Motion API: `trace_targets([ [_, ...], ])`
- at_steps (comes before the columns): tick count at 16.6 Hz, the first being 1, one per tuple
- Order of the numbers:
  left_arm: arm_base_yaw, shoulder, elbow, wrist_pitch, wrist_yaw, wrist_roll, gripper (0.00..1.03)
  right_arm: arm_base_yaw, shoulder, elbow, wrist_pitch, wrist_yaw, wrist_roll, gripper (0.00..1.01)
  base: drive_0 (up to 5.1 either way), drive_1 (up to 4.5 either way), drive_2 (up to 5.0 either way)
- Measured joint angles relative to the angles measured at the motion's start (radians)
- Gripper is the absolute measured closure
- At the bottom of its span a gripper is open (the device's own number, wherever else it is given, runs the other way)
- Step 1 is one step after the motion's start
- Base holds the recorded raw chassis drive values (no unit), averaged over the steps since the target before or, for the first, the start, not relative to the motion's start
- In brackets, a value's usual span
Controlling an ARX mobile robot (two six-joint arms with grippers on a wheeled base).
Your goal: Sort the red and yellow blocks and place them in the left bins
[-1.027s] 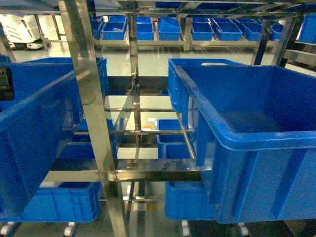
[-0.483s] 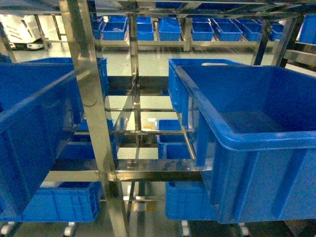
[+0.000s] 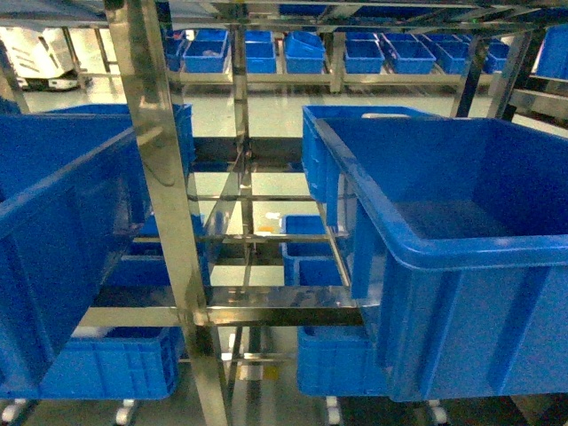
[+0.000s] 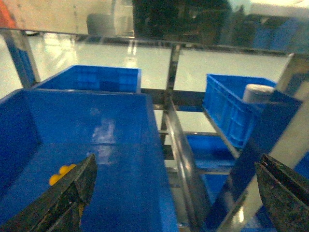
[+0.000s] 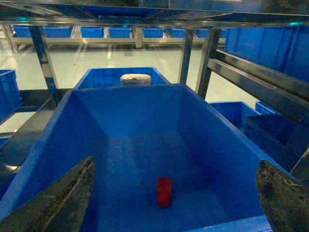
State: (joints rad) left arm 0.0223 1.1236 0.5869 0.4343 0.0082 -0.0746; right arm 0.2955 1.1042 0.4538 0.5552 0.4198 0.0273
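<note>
The yellow block lies on the floor of the left blue bin, partly hidden behind my left gripper's left finger. My left gripper hangs open over that bin's right rim, holding nothing. The red block lies alone on the floor of the right blue bin. My right gripper is open above that bin's near edge, with the red block between and below its fingers, untouched. In the head view I see the left bin and the right bin, but neither gripper nor block.
Steel rack posts and rails separate the bins. A white roll sits in the bin behind the right one. More blue bins stand on lower shelves and on a far rack.
A dark part at the head view's left edge one second ago has left the frame. The bins and rack have not moved.
</note>
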Motion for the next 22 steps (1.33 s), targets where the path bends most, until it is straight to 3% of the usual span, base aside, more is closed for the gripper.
trace_targets([
  [1,-0.030,-0.018,0.001,0.011,-0.002,-0.005,0.05,0.000,0.000,0.000,0.000,0.000,0.000,0.03,0.0,0.00,0.0],
  [3,-0.039,-0.010,0.006,0.008,-0.004,-0.005,0.05,0.000,0.000,0.000,0.000,0.000,0.000,0.03,0.0,0.00,0.0],
  [15,-0.039,-0.006,0.005,0.009,-0.008,-0.005,0.05,0.000,0.000,0.000,0.000,0.000,0.000,0.03,0.0,0.00,0.0],
  [16,-0.031,-0.006,-0.008,0.064,-0.008,0.005,0.09,-0.013,0.000,-0.023,0.084,-0.050,-0.005,0.08,0.0,0.00,0.0],
  [17,-0.026,-0.034,-0.065,0.150,-0.008,0.033,0.21,-0.044,-0.034,-0.077,0.149,-0.146,-0.012,0.21,0.0,0.00,0.0],
  [18,-0.023,-0.073,-0.131,0.174,-0.010,0.048,0.32,-0.076,-0.083,-0.139,0.152,-0.192,-0.018,0.34,0.0,0.00,0.0],
  [22,-0.022,-0.211,-0.326,0.210,-0.009,0.057,0.82,-0.157,-0.239,-0.277,0.126,-0.280,-0.021,0.84,0.0,0.00,0.0],
])
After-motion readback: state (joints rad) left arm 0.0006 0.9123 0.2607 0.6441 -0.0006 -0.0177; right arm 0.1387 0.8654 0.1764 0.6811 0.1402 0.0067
